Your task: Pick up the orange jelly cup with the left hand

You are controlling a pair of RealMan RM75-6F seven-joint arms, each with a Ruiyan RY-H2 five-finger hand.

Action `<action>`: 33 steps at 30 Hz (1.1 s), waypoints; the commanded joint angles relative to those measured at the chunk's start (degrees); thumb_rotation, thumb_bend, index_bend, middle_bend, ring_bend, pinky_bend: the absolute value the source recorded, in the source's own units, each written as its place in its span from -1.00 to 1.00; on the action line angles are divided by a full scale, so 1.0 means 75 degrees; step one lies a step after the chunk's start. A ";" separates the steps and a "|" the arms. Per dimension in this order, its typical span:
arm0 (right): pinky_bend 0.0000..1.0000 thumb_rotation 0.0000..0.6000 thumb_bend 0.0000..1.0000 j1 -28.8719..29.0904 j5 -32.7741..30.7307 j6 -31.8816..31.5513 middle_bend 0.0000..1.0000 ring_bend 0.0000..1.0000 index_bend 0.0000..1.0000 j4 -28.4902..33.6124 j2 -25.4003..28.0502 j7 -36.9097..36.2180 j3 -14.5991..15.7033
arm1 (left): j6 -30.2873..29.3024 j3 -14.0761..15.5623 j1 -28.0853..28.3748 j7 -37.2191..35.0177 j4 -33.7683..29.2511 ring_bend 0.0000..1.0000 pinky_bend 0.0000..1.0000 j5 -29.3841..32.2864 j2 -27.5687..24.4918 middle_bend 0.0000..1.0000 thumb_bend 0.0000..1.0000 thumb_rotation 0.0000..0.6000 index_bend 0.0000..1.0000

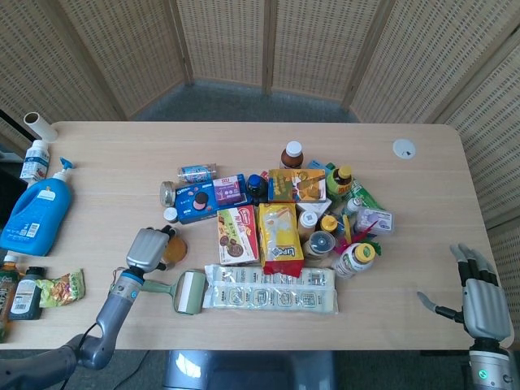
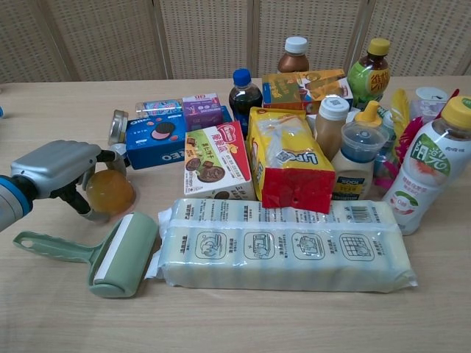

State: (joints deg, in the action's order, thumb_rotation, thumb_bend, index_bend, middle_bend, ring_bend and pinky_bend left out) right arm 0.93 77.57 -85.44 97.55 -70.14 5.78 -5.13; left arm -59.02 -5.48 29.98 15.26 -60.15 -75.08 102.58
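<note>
wooden counter (image 1: 106, 154) crowded with snacks; left hand (image 2: 60, 170) clamps the orange jelly cup (image 2: 109, 193) at 9 o'clock of the pile, beside a lint roller (image 2: 110, 254); right hand (image 1: 479, 301) spread, holding nothing.

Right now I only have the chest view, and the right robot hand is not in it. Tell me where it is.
Observer: The right robot hand hangs by the near right corner of the light wooden table, fingers spread, holding nothing.
Operator: Here the left robot hand wraps the orange translucent jelly cup. Report what lies left of that arm.
Observer: A big blue plastic detergent jug lies at the table's left edge, apart from that arm.
Operator: Check the far right of the tabletop.
Observer: A small white round disc sits near the far right corner.
</note>
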 commanded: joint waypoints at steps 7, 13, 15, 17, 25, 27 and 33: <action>-1.00 0.31 -0.70 0.0005 0.0002 0.0020 -1.00 -1.00 -1.00 -0.0038 -0.0009 -0.0037 -0.0021 | -0.0307 -0.0219 0.0000 -0.0269 -0.0279 0.30 0.11 -0.0042 -0.0267 -0.07 -0.90 1.00 0.21; -1.00 0.31 -0.70 0.0037 0.0033 0.0100 -1.00 -1.00 -1.00 -0.0130 -0.0105 -0.0104 -0.0001 | -0.0720 -0.0554 -0.0056 -0.0532 -0.1565 0.30 0.11 -0.0064 -0.1060 -0.06 -0.90 1.00 0.21; -1.00 0.31 -0.70 0.0049 0.0047 0.0118 -1.00 -1.00 -1.00 -0.0162 -0.0132 -0.0136 -0.0002 | -0.0833 -0.0695 -0.0072 -0.0610 -0.2118 0.30 0.11 -0.0050 -0.1406 -0.06 -0.90 1.00 0.21; -1.00 0.31 -0.70 0.0054 0.0068 0.0124 -1.00 -1.00 -1.00 -0.0194 -0.0152 -0.0165 0.0001 | -0.0991 -0.0844 -0.0077 -0.0590 -0.2674 0.30 0.11 -0.0085 -0.1788 -0.06 -0.91 1.00 0.21; -1.00 0.32 -0.70 0.0010 0.0183 0.0075 -1.00 -1.00 -1.00 -0.0262 -0.0175 -0.0284 0.0059 | -0.1377 -0.1442 -0.0011 -0.0350 -0.4311 0.30 0.11 -0.0066 -0.3050 -0.05 -0.91 1.00 0.23; -1.00 0.31 -0.70 -0.0013 0.0220 0.0043 -1.00 -1.00 -1.00 -0.0288 -0.0188 -0.0332 0.0077 | -0.1447 -0.1648 -0.0012 -0.0503 -0.4713 0.30 0.11 0.0046 -0.3319 -0.05 -0.91 1.00 0.23; -1.00 0.31 -0.70 0.0055 0.0272 0.0148 -1.00 -1.00 -1.00 -0.0420 -0.0356 -0.0418 0.0082 | -0.1901 -0.2153 -0.0099 -0.0957 -0.5464 0.30 0.11 0.0185 -0.3860 -0.03 -0.91 1.00 0.23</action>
State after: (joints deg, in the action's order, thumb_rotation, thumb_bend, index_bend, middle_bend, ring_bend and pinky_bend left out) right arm 1.16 79.43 -84.49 94.57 -72.57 2.71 -4.50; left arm -72.15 -20.46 29.53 9.25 -99.80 -74.22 74.71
